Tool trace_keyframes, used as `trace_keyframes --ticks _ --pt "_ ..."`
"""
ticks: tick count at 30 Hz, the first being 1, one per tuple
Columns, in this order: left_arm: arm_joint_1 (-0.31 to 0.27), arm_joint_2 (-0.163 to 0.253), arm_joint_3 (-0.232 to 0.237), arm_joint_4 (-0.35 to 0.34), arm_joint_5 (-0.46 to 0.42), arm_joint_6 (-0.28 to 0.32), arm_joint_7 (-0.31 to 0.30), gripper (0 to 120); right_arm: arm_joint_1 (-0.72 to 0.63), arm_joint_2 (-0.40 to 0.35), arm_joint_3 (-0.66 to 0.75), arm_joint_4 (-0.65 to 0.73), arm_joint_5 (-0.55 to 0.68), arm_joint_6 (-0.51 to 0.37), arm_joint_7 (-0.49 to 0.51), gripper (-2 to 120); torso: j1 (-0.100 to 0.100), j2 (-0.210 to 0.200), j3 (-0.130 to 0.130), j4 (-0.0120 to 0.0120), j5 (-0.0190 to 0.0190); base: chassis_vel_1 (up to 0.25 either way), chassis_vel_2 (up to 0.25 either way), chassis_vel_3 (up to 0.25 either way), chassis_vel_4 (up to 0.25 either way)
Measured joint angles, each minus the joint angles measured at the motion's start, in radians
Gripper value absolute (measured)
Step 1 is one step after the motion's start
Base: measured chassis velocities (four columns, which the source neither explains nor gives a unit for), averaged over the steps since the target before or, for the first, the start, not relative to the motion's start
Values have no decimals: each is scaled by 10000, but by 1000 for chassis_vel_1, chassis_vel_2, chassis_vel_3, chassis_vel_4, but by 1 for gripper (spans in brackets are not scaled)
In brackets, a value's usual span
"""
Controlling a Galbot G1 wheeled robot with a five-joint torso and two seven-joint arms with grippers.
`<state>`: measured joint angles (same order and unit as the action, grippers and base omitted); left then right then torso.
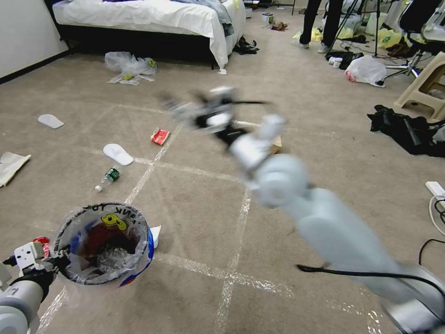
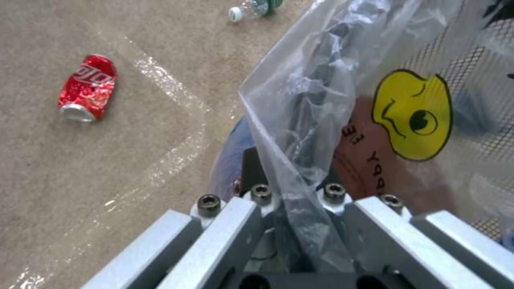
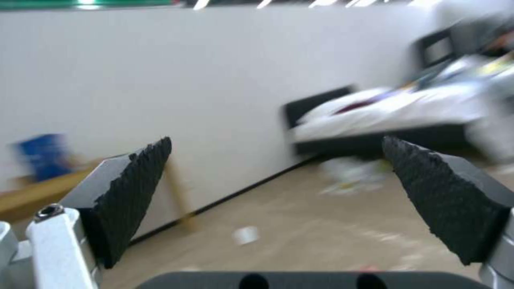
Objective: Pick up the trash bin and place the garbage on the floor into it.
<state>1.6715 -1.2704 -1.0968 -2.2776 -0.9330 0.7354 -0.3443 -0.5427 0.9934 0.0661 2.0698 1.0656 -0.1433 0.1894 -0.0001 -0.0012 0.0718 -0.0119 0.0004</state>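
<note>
**Bin held at the left, right arm stretched out over the litter**

Left gripper [image 1: 59, 260] low at the robot's left side, clamped on the rim of the trash bin [image 1: 104, 243], with the clear liner bag [image 2: 311, 120] pinched between the jaws in the left wrist view. Bin upright, mouth open, crumpled plastic inside, yellow face printed on the liner. Just beside the left gripper, on the floor [image 1: 278, 222]: a crushed red can [image 2: 87, 88]. Farther out from it: a small plastic bottle [image 1: 107, 178], then a white slipper [image 1: 118, 154], with a second slipper [image 1: 50, 121] well off to the left.

Right gripper [image 3: 276, 188] extended forward on a raised arm, blurred in the head view, jaws wide apart with nothing between the black ridged pads [image 3: 136, 192]. Below and a little left of it on the carpet: a red wrapper [image 1: 160, 136]. Well beyond it, near the bed [image 1: 153, 18]: a heap of clear plastic bags [image 1: 130, 67]. Shiny tape lines [image 1: 232, 264] crossing the floor under both arms.
</note>
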Motion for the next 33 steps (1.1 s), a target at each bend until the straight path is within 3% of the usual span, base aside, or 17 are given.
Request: trace_keyframes --ticks 3,5,6,8,11,14,17,22,33 --pt "-12 -9 -20 62 -30 0 -1 1 -1055 -455 1199 398 -618 282 -24 100 0 0 0 7 -2 0 0 0 0" --pt "-11 -35 -33 129 -45 0 -9 1 -2680 -623 2742 780 -1365 553 -51 100 0 0 -1 15 -2 0 0 0 0" --pt "-11 -35 -33 129 -45 0 -9 1 -2680 -623 2742 780 -1365 553 -51 100 0 0 -1 15 -2 0 0 0 0" --pt "-6 -60 -32 175 -47 -1 -11 1 -4202 -560 4001 1017 -2212 781 -36 100 0 0 0 2 1 0 0 0 0" --pt "-5 -75 -30 180 -46 -1 -12 1 -4583 -509 4354 1060 -2524 887 -29 100 0 0 -1 2 1 0 0 0 0" --pt "-34 -151 -26 197 -50 -8 -11 1 -5782 -197 5289 1144 -3395 1391 -77 100 0 0 -1 8 -5 0 0 0 0" --pt "-63 -251 -33 199 -54 -21 -4 1 -6957 576 6194 1279 -4292 1971 -187 100 0 0 -1 5 -6 0 0 0 0" --pt "-16 -294 -126 226 -51 -48 2 1 -7640 1291 6754 1519 -4700 2257 -236 100 0 0 -1 7 -6 0 0 0 0" --pt "53 -399 -184 289 -33 -54 11 1 -7949 1746 6642 1527 -4883 2442 -230 100 0 0 0 8 -6 0 0 0 0"
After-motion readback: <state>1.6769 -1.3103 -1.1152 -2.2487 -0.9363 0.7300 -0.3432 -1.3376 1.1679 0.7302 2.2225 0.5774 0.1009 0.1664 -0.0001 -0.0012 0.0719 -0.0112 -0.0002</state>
